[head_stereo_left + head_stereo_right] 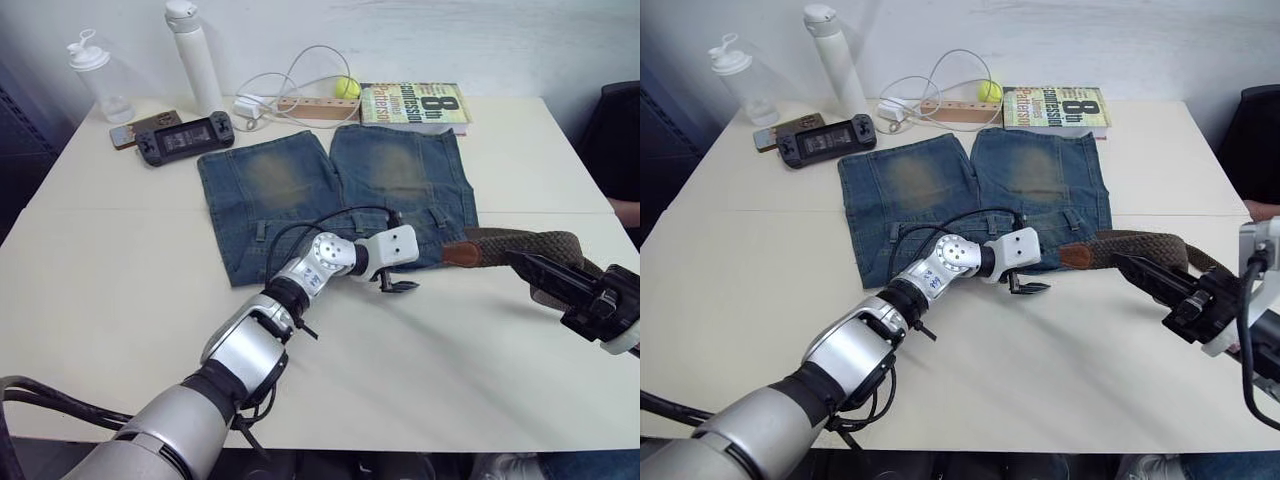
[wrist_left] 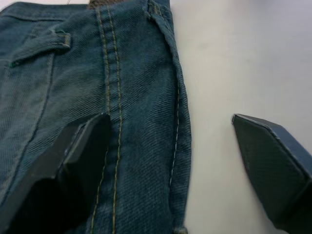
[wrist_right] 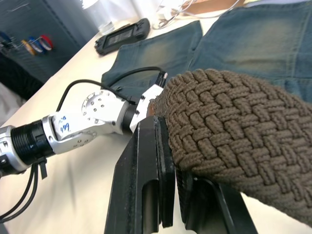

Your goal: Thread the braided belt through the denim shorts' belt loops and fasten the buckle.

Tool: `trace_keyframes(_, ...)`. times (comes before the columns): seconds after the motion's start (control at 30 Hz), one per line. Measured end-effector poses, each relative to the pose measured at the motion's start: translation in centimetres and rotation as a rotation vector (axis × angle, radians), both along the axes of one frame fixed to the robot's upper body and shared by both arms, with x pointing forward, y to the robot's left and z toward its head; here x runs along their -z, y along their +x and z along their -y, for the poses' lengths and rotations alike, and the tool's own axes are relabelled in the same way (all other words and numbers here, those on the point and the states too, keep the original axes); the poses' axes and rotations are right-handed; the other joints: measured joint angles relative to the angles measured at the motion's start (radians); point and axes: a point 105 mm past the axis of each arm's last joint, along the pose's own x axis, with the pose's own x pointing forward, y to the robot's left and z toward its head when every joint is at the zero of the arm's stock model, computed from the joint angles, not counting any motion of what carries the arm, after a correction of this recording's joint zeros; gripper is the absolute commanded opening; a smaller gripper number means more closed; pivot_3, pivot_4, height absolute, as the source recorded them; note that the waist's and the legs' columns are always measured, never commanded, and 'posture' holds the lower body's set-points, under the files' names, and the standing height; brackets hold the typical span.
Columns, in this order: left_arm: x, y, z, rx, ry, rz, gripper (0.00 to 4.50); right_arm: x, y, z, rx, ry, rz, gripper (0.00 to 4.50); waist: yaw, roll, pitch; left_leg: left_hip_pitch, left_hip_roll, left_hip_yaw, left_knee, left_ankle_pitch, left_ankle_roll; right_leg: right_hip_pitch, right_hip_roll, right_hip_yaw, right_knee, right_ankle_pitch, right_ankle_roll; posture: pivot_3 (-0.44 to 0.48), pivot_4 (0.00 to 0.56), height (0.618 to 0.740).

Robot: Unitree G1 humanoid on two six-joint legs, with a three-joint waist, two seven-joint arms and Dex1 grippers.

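Braided belt (image 3: 234, 146) pinched in right claw (image 3: 168, 161) | left claw (image 2: 170, 161) spread over denim shorts (image 2: 73, 73)

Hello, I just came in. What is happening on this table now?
A robot is working on putting a belt into denim shorts that lie flat on the table. The right gripper is shut on the belt, whose tan tip lies at the waistband. The left gripper, jaws open, is at the waistband edge, one finger over the denim. The belt does not look threaded yet.
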Motion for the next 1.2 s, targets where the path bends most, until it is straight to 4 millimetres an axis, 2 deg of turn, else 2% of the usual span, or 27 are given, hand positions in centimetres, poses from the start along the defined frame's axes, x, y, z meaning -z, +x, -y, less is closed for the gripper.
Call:
trace_keyframes(0.13,0.3,-0.3,-0.1,0.044,0.033,0.046,1.12,-0.1,-0.2,-0.1,0.027,-0.007,0.008,0.0,-0.004,-0.002,0.0,0.002,0.0,0.003,0.0,0.0,0.0,-0.001,0.0,0.004,0.001,0.0,0.0,0.0,0.15,0.734)
trace_keyframes(0.23,0.5,-0.9,-0.4,0.106,0.028,0.047,0.06,-0.3,-0.1,0.1,0.05,-0.005,0.018,0.0,-0.003,-0.002,0.0,0.002,0.0,0.003,0.0,0.0,0.0,-0.001,0.0,0.004,0.001,0.0,0.0,0.0,0.15,0.734)
trace_keyframes(0.33,0.8,-1.8,-1.4,0.191,0.007,0.022,0.06,-0.4,0.1,0.2,0.064,0.0,0.025,0.0,-0.003,-0.002,0.0,0.001,0.0,0.003,-0.001,0.0,0.0,-0.001,0.0,0.004,0.001,0.0,0.0,0.0,0.15,0.734)
trace_keyframes(0.5,1.7,-4.6,-4.6,0.425,0.009,-0.062,0.06,0.5,-0.1,0.3,0.061,0.008,-0.029,0.0,-0.002,-0.001,-0.001,0.001,0.0,0.003,0.0,0.0,0.0,-0.001,0.0,0.004,0.001,0.0,0.0,0.0,0.15,0.734)
trace_keyframes(0.67,2.3,-7.3,-8.1,0.554,0.044,-0.148,0.06,1.6,-0.5,0.2,0.05,-0.006,-0.1,0.0,-0.008,0.0,-0.002,0.001,0.002,0.003,0.0,0.0,0.0,-0.001,0.001,0.004,0.001,0.0,0.0,0.0,0.15,0.734)
trace_keyframes(0.87,2.6,-9.7,-11.9,0.56,0.12,-0.237,0.06,3.9,-1.2,0.4,0.107,0.001,-0.229,0.0,-0.008,0.001,-0.002,0.002,0.002,0.002,0.001,0.0,0.0,-0.001,0.001,0.004,0.001,0.0,0.0,0.0,0.15,0.734)
trace_keyframes(1.0,2.7,-10.6,-12.2,0.523,0.109,-0.296,0.06,4.9,-1.2,0.5,0.158,0.007,-0.278,0.0,-0.009,0.003,-0.003,0.002,0.002,0.002,0.001,-0.001,0.001,0.0,0.001,0.005,0.001,0.0,0.0,0.0,0.15,0.734)
trace_keyframes(1.13,2.9,-12.1,-11.5,0.516,0.069,-0.399,1.31,5.4,-1.0,0.6,0.204,0.018,-0.313,0.0,-0.008,0.003,-0.003,0.001,0.002,0.002,0.001,-0.001,0.001,0.0,0.001,0.005,0.0,0.0,0.0,0.0,0.15,0.734)
trace_keyframes(1.2,2.5,-12.4,-11.3,0.514,0.059,-0.429,2.19,5.8,-0.9,0.5,0.225,0.036,-0.338,0.0,-0.008,0.003,-0.003,0.001,0.002,0.002,0.002,-0.001,0.001,0.0,0.001,0.005,0.0,0.0,0.0,0.0,0.15,0.734)
